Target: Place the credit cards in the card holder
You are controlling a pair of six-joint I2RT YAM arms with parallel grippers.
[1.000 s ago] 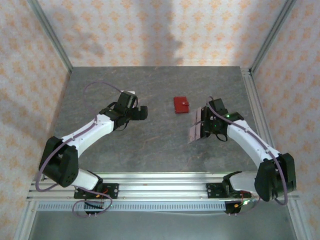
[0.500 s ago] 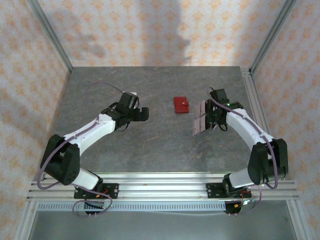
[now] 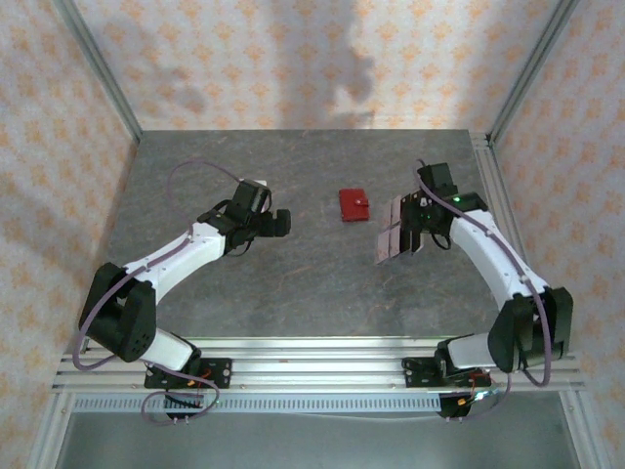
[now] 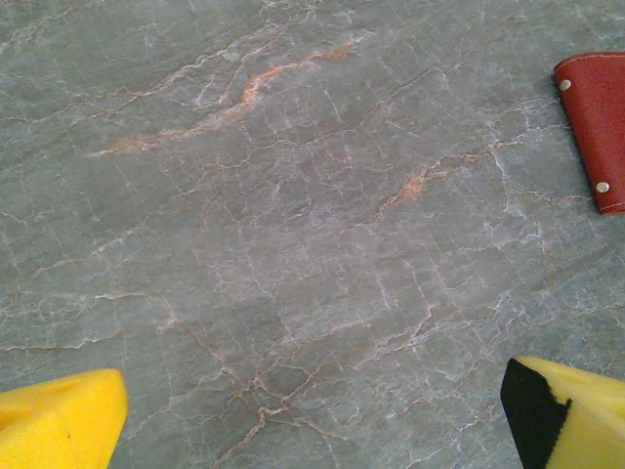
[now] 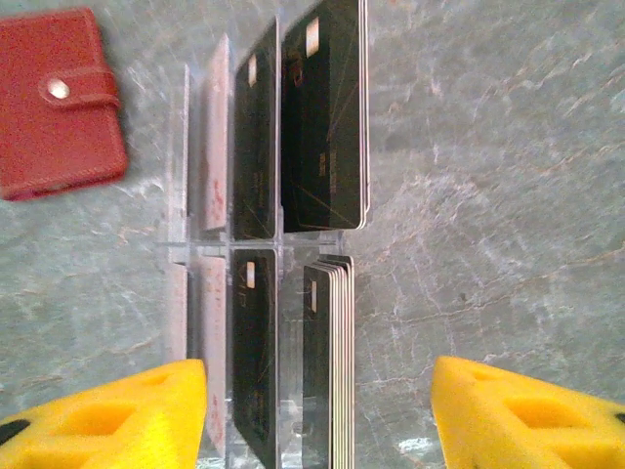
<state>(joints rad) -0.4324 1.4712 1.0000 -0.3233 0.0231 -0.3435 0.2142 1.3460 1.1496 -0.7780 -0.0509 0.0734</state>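
Right gripper (image 5: 317,415) has just let go: a second ago its jaws were nearly pinched shut, and now they stand spread with nothing clamped. The right-hand one of its fingers (image 5: 527,415) sits clear of the cards with bare table (image 5: 488,195) between. The left-hand one overlaps the edge of the clear rack (image 5: 181,244), and I cannot tell whether it touches. From above, the rack has shifted a little farther from the arm bases while the right elbow has swung outward, so I read this as the end of a nudge, not a pick. The credit cards (image 5: 322,127) all stand on edge in the rack's slots, straight ahead of the right fingertips, and the nearest stack runs down between them. No card has come out. The card holder (image 5: 59,103) lies flat ahead and to the left of those fingers, beyond the rack's far-left corner, with its snap tab fastened. My left gripper (image 4: 312,430) has hardly moved: jaws fully spread, empty, hanging over bare stone, with the wallet's corner ahead of its right finger and off to the side. For the task, I'd say we are at the very start. The holder needs unsnapping and opening before any card can go in. Those close-packed cards look awkward to separate one at a time.
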